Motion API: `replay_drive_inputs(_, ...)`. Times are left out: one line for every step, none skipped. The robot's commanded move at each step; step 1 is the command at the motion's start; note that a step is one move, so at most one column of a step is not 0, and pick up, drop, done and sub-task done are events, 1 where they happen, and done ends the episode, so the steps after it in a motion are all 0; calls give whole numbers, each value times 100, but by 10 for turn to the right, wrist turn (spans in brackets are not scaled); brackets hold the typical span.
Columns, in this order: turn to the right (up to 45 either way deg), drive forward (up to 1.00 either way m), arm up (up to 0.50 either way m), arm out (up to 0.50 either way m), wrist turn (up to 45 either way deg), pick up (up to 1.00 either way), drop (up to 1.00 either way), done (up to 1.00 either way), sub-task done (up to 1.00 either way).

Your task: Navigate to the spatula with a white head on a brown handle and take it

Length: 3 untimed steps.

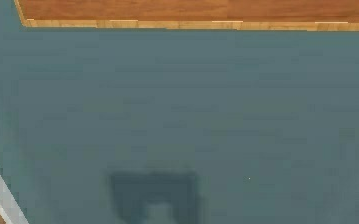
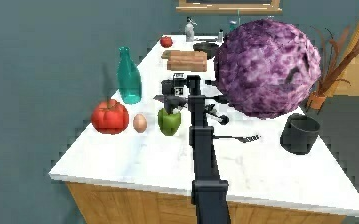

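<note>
My arm rises as a dark bar over a white countertop. The gripper sits at its far end, above the counter's middle, with a green fruit just in front of it and a brown loaf behind. Things lie on the counter all around the gripper's far end, so I cannot tell whether it holds anything. A small dark and pale thing lies on the counter right of the arm; its shape is too small to name.
On the counter stand a teal bottle, a red tomato, an egg, a big purple mottled ball and a dark pot. A plant stands at the right. The forward view faces a teal wall.
</note>
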Motion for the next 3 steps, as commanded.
replay_drive_inputs(0, 0, 0, 0, 0, 100, 0, 0, 0)
replay_drive_inputs(0, 0, 10, 0, 0, 0, 0, 0, 0)
replay_drive_inputs(0, 0, 0, 0, 0, 0, 0, 100, 0)
